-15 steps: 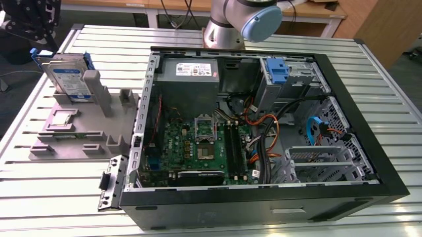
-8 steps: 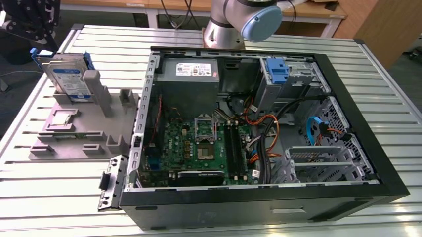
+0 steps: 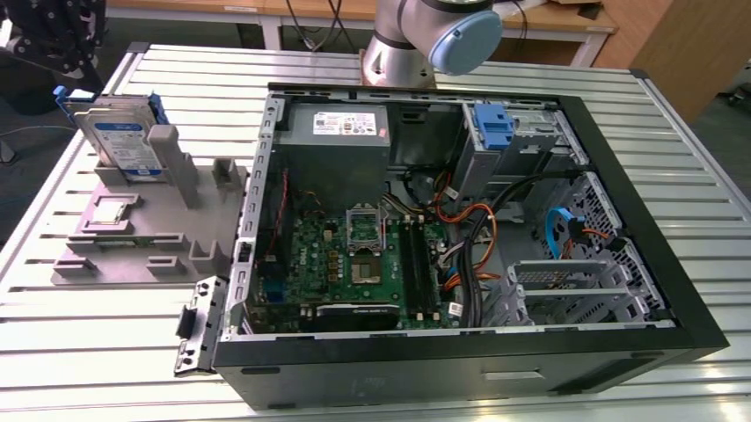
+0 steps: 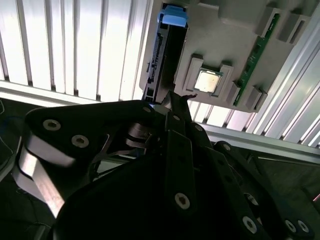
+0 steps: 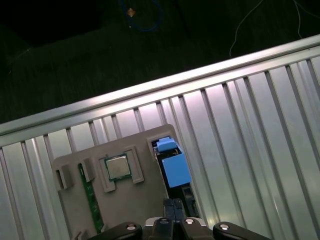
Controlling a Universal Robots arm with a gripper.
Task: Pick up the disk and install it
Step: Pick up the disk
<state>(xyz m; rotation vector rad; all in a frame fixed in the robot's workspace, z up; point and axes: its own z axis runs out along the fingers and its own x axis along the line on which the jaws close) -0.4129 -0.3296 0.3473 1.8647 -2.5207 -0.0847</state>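
Note:
The disk [image 3: 123, 141] stands on edge in a slot of the grey holder [image 3: 129, 237] on the exterior view's left, its blue-and-white label showing and a blue carrier frame around its edges. My black gripper [image 3: 80, 81] hangs just above its top edge at the far left corner of the table. In both wrist views I look down along the fingers: the disk's narrow edge with its blue tab [image 4: 167, 55] [image 5: 175, 167] lies just beyond the gripper tips [image 4: 172, 98] [image 5: 173, 206]. The fingers look shut together with nothing between them.
An open computer case [image 3: 657, 264] takes up the middle and the exterior view's right, with a grey power supply [image 3: 340, 127] and a blue bracket [image 3: 493, 127] at the drive bay. The holder also carries a processor chip [image 4: 207, 81] and a memory stick [image 4: 254, 55]. The arm's base [image 3: 411, 44] stands behind the case.

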